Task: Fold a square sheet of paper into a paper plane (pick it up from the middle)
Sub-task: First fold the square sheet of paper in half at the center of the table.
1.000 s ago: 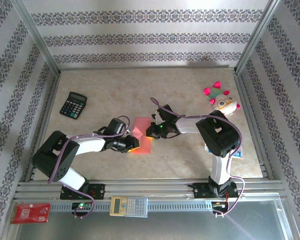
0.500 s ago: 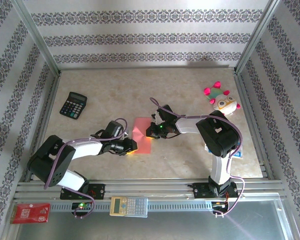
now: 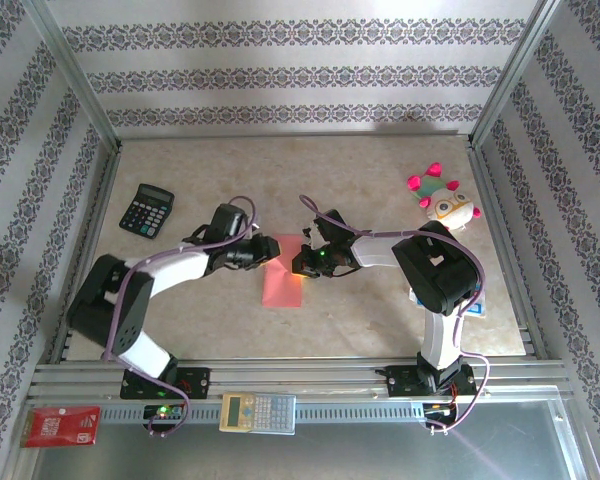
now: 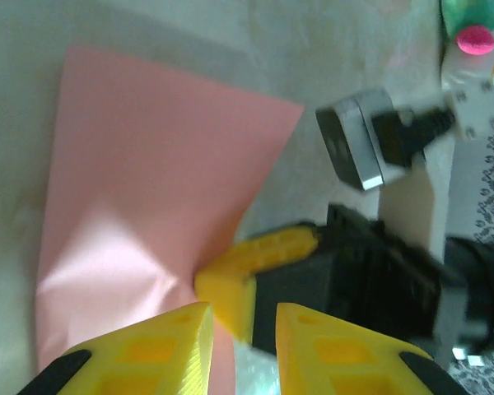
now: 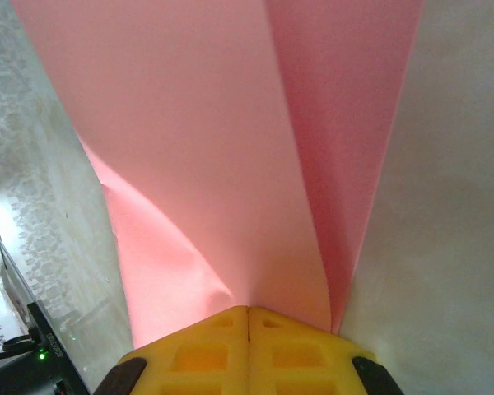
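Observation:
The square sheet of paper point(image 3: 280, 287) lies salmon-pink on the table's middle, folded over on itself, with one layer lifted. My right gripper point(image 3: 300, 266) is shut on its right edge; in the right wrist view the closed fingertips point(image 5: 249, 317) pinch the paper point(image 5: 214, 148) where two layers meet. My left gripper point(image 3: 267, 250) hovers at the sheet's far left corner. In the left wrist view its jaws point(image 4: 243, 346) stand a little apart over the paper point(image 4: 148, 189) with nothing pinched, close to the right gripper's yellow finger point(image 4: 255, 255).
A black calculator point(image 3: 146, 210) lies at the back left. A pink-and-white plush toy point(image 3: 445, 205) sits at the back right. A light calculator point(image 3: 258, 411) and a red card point(image 3: 60, 426) rest on the front rail. Metal frame posts border the table.
My left gripper has moved away from the sheet's near left edge to its far left corner. The right gripper has stayed shut on the paper in place.

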